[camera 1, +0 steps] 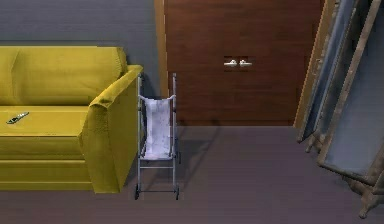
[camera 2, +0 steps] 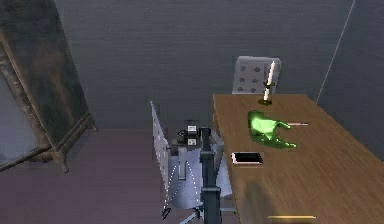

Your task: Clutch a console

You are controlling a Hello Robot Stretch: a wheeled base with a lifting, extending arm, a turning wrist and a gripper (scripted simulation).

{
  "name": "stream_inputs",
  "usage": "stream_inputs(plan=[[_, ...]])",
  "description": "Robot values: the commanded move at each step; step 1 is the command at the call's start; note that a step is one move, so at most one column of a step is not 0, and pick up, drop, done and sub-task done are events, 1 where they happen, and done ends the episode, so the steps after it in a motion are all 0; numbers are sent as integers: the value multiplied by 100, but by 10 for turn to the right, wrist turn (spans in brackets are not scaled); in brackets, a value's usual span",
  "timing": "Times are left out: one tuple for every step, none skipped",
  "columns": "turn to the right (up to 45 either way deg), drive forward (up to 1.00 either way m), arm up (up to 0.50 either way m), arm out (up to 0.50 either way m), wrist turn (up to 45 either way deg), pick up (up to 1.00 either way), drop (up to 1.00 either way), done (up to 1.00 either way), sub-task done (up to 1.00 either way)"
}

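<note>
Forward view. A yellow sofa [camera 1: 60, 95] took up the left half of the frame. A small dark flat thing [camera 1: 18, 118] lay on its seat cushion near the left edge; it was too small to tell whether it was the console. A metal rack with a white bag [camera 1: 157, 132] stood just beside the sofa's arm, left of centre. A dark wooden door [camera 1: 240, 45] with paired handles [camera 1: 238, 63] filled the upper centre. Framed boards [camera 1: 345, 90] leaned at the right edge.

Arm side view. A wooden table [camera 2: 330, 170] ran from centre to lower right. On it were a candle [camera 2: 269, 75] at the far end, a green glassy thing [camera 2: 268, 128] mid-table, and a dark flat slab [camera 2: 246, 158] near the table's left edge. The slab may have been the console, but its shape did not settle it. A pale chair [camera 2: 250, 72] stood behind the table. The arm [camera 2: 210, 195] rose from the bottom edge, with the gripper [camera 2: 185, 138] in front of a white panelled thing on thin legs [camera 2: 162, 140], left of the table. I could not tell whether it held anything. A large frame [camera 2: 40, 80] leaned at the left.
</note>
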Motion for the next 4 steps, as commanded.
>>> stream_inputs(plan=[[0,0,0,0,450,0,0,0,0],[0,0,10,0,0,0,0,0,0],[0,0,0,0,450,0,0,0,0],[0,0,0,0,450,0,0,0,0]])
